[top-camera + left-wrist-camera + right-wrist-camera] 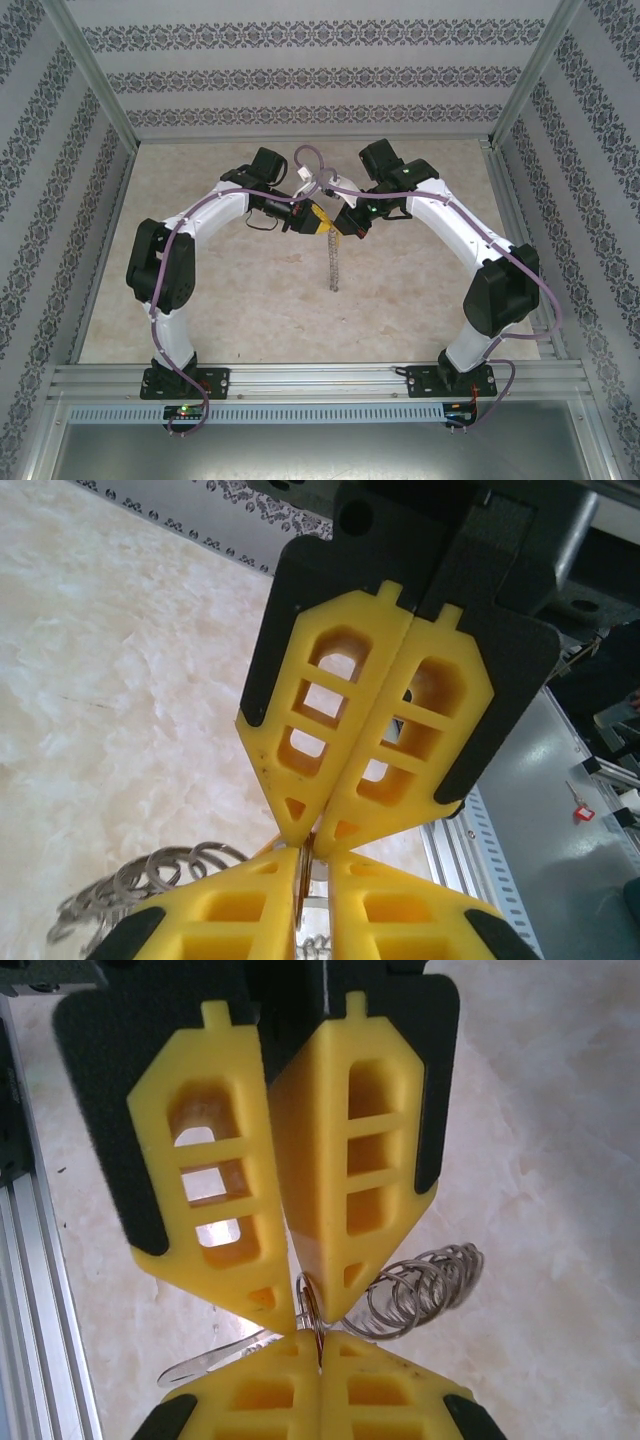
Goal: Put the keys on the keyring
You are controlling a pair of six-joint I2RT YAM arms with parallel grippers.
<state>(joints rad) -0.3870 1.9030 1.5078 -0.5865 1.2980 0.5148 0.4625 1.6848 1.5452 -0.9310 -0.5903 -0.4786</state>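
Note:
My two grippers meet tip to tip above the middle of the table. The left gripper [318,222] [312,856] has its jaws drawn in on the thin edge of a ring of the keyring [298,882], with a narrow slit left beside it. Opposite it, the right gripper [341,226] [320,1340] is shut on a ring of the keyring [425,1285], whose small grey rings fan out to one side. The key's pale silvery end [215,1355] sticks out the other way. A grey strand of the keyring [335,265] hangs down toward the table; more of its rings [150,880] show beside my left fingers.
The marble-patterned tabletop [250,290] lies below, walled by patterned panels [320,75] at the back and sides. An aluminium rail [320,380] runs along the near edge by the arm bases.

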